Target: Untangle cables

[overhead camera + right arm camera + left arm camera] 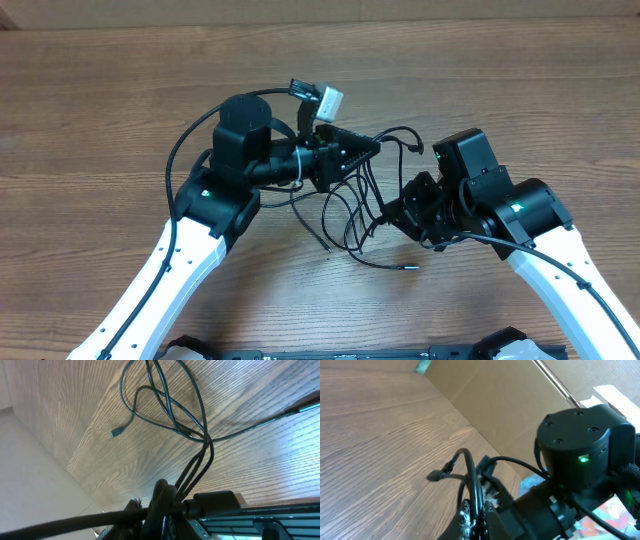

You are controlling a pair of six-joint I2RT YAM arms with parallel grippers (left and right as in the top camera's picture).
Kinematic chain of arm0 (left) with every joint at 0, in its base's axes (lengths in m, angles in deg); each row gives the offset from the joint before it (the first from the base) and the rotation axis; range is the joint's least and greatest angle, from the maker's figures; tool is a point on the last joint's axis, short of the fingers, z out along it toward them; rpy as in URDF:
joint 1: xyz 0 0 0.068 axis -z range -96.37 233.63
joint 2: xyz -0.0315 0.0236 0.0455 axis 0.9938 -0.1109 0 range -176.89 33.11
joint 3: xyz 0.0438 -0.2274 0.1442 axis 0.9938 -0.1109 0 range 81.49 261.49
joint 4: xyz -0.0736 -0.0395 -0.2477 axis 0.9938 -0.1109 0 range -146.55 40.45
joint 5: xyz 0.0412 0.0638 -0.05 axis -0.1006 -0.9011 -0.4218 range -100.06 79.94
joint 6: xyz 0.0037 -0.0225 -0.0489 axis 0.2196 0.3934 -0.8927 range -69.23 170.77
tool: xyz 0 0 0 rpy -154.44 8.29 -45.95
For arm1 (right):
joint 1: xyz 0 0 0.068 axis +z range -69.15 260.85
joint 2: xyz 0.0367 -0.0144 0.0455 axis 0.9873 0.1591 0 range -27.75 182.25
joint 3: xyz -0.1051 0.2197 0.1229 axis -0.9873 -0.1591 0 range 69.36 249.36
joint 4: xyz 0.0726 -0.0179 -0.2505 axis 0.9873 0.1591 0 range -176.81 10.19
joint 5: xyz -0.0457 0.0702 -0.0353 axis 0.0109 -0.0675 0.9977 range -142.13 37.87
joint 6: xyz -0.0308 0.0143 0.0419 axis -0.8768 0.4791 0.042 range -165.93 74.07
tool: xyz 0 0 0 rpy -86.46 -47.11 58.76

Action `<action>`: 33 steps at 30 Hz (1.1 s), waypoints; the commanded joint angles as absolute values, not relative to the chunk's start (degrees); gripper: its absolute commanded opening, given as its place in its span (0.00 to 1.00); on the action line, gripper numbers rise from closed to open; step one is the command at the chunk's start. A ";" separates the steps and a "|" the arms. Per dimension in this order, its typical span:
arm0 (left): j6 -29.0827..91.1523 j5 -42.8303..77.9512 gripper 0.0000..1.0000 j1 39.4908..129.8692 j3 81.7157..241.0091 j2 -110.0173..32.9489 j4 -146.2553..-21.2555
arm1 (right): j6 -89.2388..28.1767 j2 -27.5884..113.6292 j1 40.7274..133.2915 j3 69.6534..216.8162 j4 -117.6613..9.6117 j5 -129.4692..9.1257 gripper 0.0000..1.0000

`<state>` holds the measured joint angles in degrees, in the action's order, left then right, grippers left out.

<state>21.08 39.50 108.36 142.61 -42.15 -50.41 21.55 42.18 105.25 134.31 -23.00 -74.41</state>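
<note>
Farthest left on my screen, the left gripper (368, 149) reaches in toward the middle of the table (100, 90). Its jaws are pressed together on the cables (345, 205). In its wrist view a black cord rises from the bottom of the frame, arches over, and ends in a small dark plug (436, 476) off to the left, above the wood grain. Just beyond that gripper's far side, the overhead view shows its own white-faced wrist camera on its mount. It is lifted off the wood.

Between the two arms the tangle spreads toward my near edge in several overlapping loops. One strand trails out of it to a loose plug end (409, 268), which lies alone on the wood in front of the right arm.

On the right, the right gripper (398, 212) angles into the tangle from the other side. Its wrist view shows several strands gathering into one bundle and running down between the dark fingers, which look closed around them. Past the fingers the cords fan out into crossing loops over the tabletop. One of them ends in a thin connector (116, 433), well apart from the bundle.
</note>
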 commanded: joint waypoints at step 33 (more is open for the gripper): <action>35.15 47.99 0.25 98.02 144.23 -41.17 -70.94 | 17.60 43.08 98.28 133.74 -12.51 -60.71 0.87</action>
<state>25.47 47.44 95.68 143.51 -42.00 -67.50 19.52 43.25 101.60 133.39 -13.25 -63.85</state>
